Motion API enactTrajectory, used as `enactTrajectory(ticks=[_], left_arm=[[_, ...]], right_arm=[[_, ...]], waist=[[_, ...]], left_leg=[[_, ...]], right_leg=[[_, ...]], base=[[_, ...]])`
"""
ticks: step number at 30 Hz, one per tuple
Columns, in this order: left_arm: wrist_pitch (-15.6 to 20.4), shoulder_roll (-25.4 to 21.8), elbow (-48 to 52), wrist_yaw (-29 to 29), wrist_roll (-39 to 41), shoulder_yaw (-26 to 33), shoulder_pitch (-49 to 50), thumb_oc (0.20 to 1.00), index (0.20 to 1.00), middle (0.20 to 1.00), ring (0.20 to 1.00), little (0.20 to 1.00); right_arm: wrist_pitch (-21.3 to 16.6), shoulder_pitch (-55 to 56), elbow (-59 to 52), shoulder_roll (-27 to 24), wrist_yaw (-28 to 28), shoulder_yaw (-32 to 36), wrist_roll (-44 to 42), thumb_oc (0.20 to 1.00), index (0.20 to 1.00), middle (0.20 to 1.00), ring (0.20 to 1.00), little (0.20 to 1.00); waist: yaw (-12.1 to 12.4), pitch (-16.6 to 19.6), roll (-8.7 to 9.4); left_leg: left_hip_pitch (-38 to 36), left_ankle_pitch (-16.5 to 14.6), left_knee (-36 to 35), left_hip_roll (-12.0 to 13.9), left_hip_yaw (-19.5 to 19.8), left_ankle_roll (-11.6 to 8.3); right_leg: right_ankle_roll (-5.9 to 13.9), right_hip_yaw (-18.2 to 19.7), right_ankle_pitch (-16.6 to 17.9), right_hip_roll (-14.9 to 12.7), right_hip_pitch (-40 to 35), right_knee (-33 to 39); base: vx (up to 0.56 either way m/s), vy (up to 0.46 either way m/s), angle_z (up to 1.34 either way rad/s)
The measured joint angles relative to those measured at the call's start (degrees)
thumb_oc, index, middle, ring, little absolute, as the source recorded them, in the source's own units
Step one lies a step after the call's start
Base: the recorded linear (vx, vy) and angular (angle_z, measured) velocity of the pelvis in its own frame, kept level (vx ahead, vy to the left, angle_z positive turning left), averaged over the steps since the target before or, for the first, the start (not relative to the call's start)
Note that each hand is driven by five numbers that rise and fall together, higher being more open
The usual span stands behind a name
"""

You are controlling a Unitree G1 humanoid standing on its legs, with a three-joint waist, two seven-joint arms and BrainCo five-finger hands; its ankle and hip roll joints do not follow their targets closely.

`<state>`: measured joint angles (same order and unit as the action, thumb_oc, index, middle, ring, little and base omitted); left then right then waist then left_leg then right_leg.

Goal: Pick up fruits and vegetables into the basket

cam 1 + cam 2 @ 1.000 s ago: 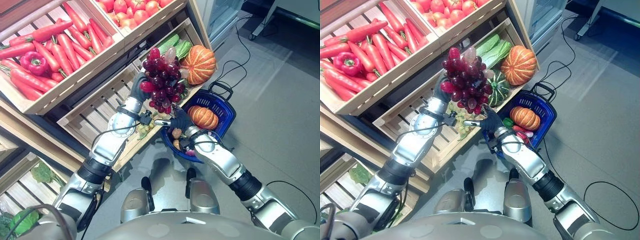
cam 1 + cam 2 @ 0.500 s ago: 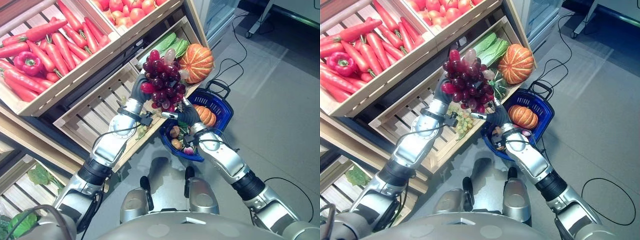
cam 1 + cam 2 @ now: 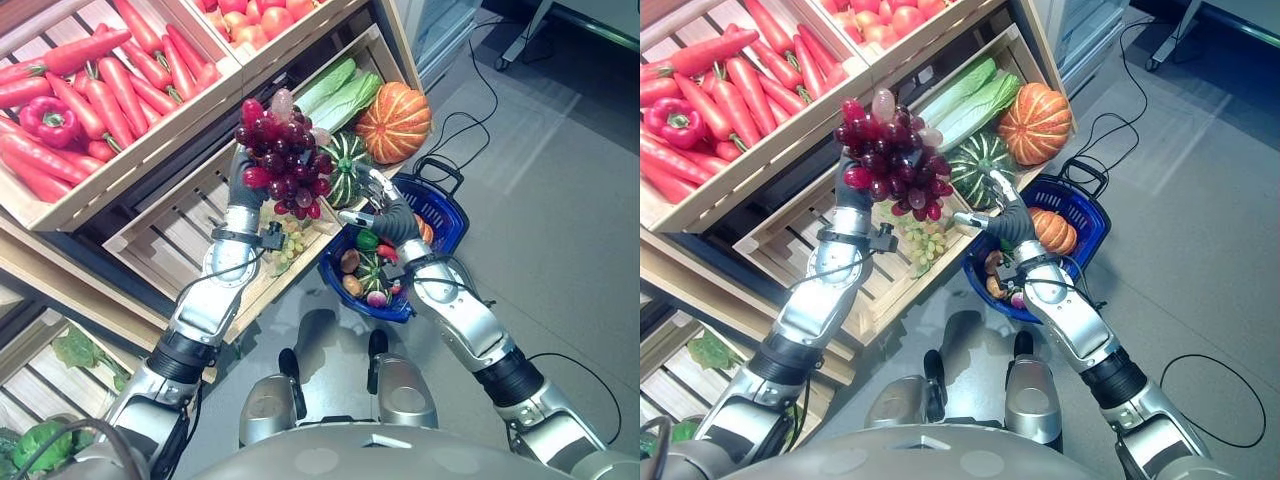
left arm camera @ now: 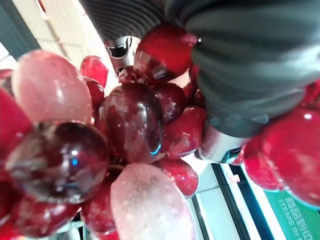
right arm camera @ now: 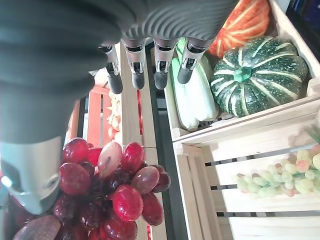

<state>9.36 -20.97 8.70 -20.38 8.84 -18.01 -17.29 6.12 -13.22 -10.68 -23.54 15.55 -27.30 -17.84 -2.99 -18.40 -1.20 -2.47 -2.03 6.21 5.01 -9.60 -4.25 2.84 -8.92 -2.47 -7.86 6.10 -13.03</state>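
A big bunch of red grapes hangs in the air in front of the wooden shelf crates, with my left hand shut on it from behind; up close the grapes crowd against the hand. My right hand hovers open above the blue basket, just right of the grapes, its fingers straight and holding nothing. The basket stands low at the shelf's right end and holds a small orange pumpkin and several small vegetables.
The lower crate holds a striped green squash, cabbage, a large orange pumpkin and green grapes. Upper crates hold carrots, a red pepper and red fruit. Grey floor lies to the right.
My left hand has carried the grapes to the left, away from the basket. My right hand has risen from the basket's near rim to above it, partly covering the small pumpkin.
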Motion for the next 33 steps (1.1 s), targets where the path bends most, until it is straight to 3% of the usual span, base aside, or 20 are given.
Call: enactTrajectory(ticks=[8,15,33], left_arm=[[0.0,0.1,0.0,0.1,0.0,0.0,0.0,0.200,0.200,0.200,0.200,0.200],[-0.6,0.3,0.0,3.4,0.1,-0.5,-0.4,0.200,0.200,0.200,0.200,0.200],[-3.1,0.2,0.0,8.5,0.3,-5.7,-0.9,0.200,0.200,0.200,0.200,0.200]], right_arm=[[0.0,-0.7,0.0,0.3,0.3,-0.2,0.0,1.000,1.000,1.000,1.000,1.000],[0.1,-1.1,0.0,0.4,0.7,-1.1,0.0,1.000,1.000,1.000,1.000,1.000],[0.0,-1.4,0.0,0.2,0.5,-2.7,-0.3,1.000,1.000,1.000,1.000,1.000]], waist=[[0.1,-0.1,-0.04],[0.2,-0.1,-0.04],[0.0,-1.5,0.04]], left_leg=[[-0.2,0.0,0.0,0.0,0.4,0.01],[-0.2,0.0,0.0,0.0,0.4,0.00],[0.0,0.0,0.1,0.0,0.2,0.00]], right_leg=[[0.01,-0.4,0.0,-0.3,-0.4,0.0],[0.01,-0.5,0.0,-0.4,-0.4,0.0],[0.01,-0.5,0.0,-0.2,-0.3,0.1]], base=[[0.00,-0.002,0.01],[0.00,0.000,0.00],[0.00,0.000,0.00]])
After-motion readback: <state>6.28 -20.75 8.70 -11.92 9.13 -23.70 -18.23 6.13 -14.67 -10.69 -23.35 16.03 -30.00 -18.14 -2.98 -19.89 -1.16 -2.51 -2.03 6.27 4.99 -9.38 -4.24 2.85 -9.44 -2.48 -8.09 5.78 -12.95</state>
